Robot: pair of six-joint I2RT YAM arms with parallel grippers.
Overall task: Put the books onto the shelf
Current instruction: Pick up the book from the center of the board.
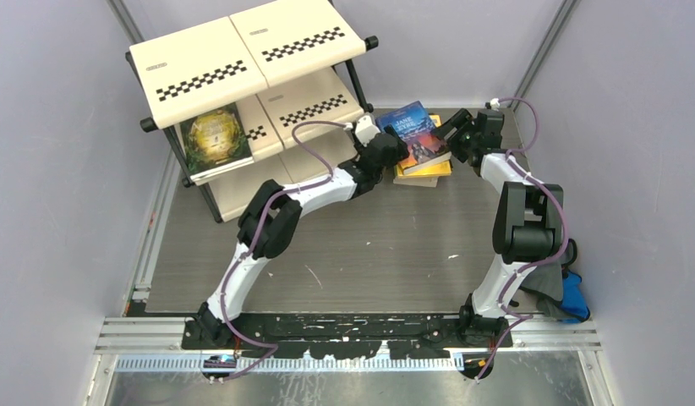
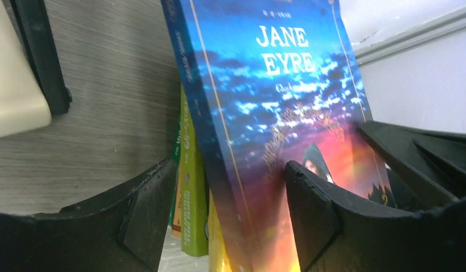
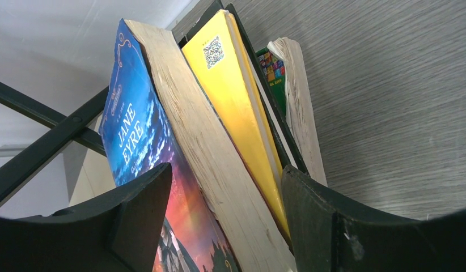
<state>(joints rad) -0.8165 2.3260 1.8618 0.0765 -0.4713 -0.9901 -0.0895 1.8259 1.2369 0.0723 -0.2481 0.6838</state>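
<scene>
**Bimanual pick, top book.** The grey table (image 1: 369, 254) is carrying the cream three-tier shelf (image 1: 200, 59) at its far left, with a green-and-gold book (image 1: 214, 135) lying on the middle tier. The other books are lying in a stack (image 1: 430, 170) just beside the shelf's right end, Jane Eyre (image 1: 416, 127) topmost and skewed. Both pincers are released, jaws spread wide. The left gripper (image 2: 228, 175) is straddling the spine side. The right gripper (image 3: 225, 170) is straddling Jane Eyre's page edge together with the yellow book (image 3: 242, 107) beneath.

Advisable: narrowing onto the top volume alone, closing evenly, lifting level.

The shelf's black frame post (image 1: 357, 80) is standing near the left arm's likely path. A grey-and-blue cloth bundle (image 1: 564, 292) is lying well apart.
</scene>
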